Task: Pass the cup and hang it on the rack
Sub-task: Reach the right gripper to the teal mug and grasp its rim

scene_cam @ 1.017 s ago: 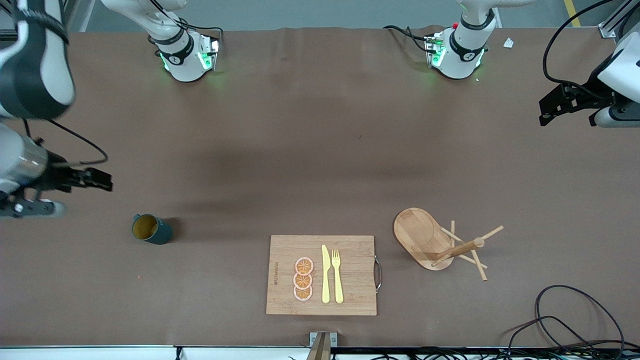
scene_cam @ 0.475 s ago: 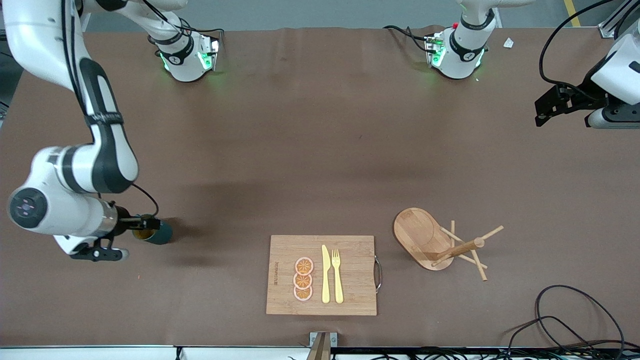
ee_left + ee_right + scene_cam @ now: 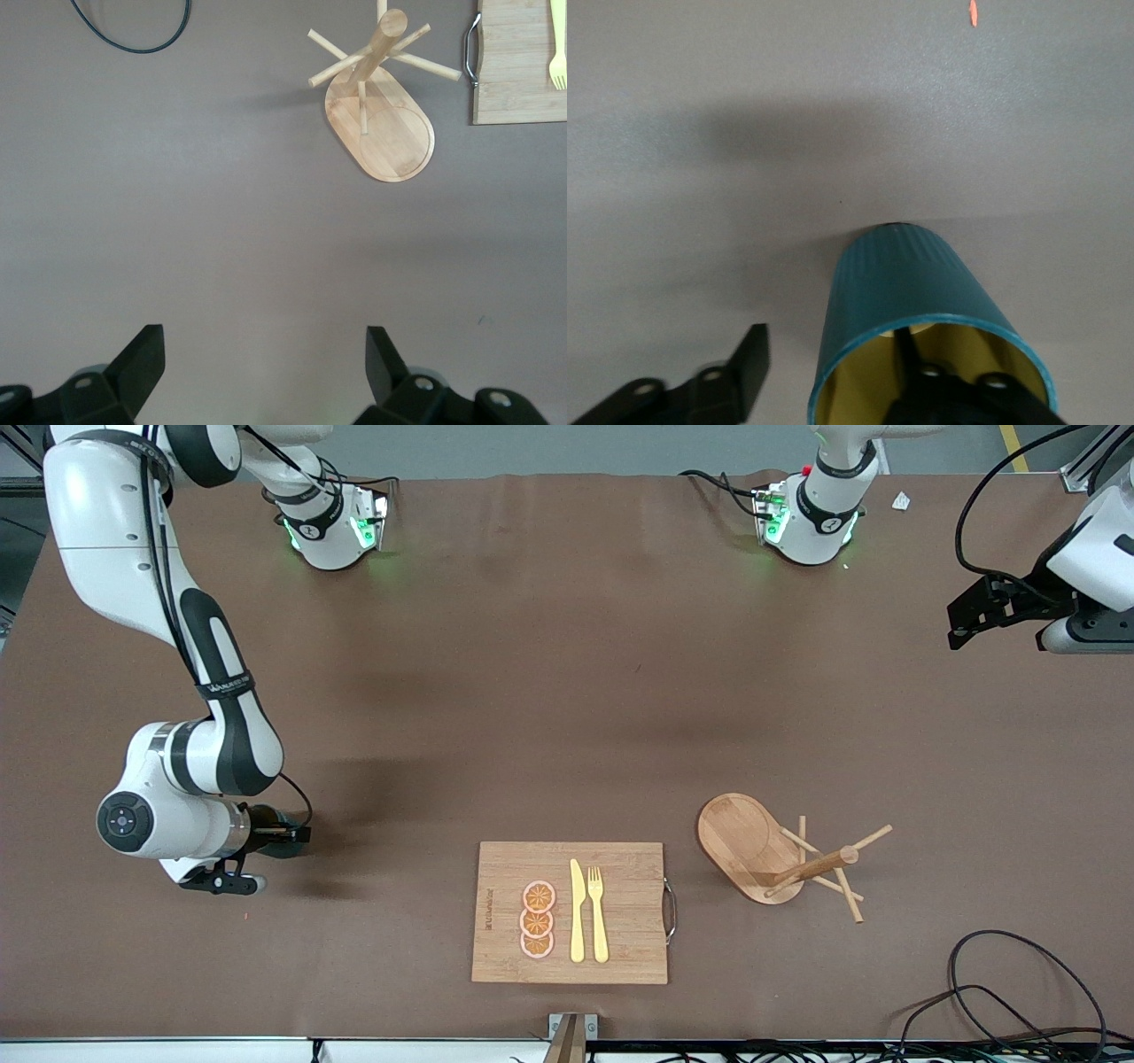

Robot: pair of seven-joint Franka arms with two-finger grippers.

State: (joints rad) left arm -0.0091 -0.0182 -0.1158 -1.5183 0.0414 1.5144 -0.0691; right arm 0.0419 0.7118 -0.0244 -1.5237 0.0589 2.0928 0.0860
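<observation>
1. Step in hand — picking up the cup [image 3: 921,310]. It is sitting on the counter [image 3: 532,691] toward the right arm's end, beside the cutting board [image 3: 570,912], mostly hidden by the wrist in the front view.
2. Right tool [image 3: 288,837] is straddling the cup wall: 1 finger inside the yellowish interior, 1 finger [image 3: 740,367] outside with a gap showing — not clamped, as far as I can judge.
3. Left tool [image 3: 266,363] is waiting spread wide, empty, over bare counter at the left arm's end.
4. The rack [image 3: 780,855] is standing beside the board, toward the left arm's end, pegs free.
5. Next move likely calls for squeezing the rim, lifting, carrying toward mid-counter for the pass.
</observation>
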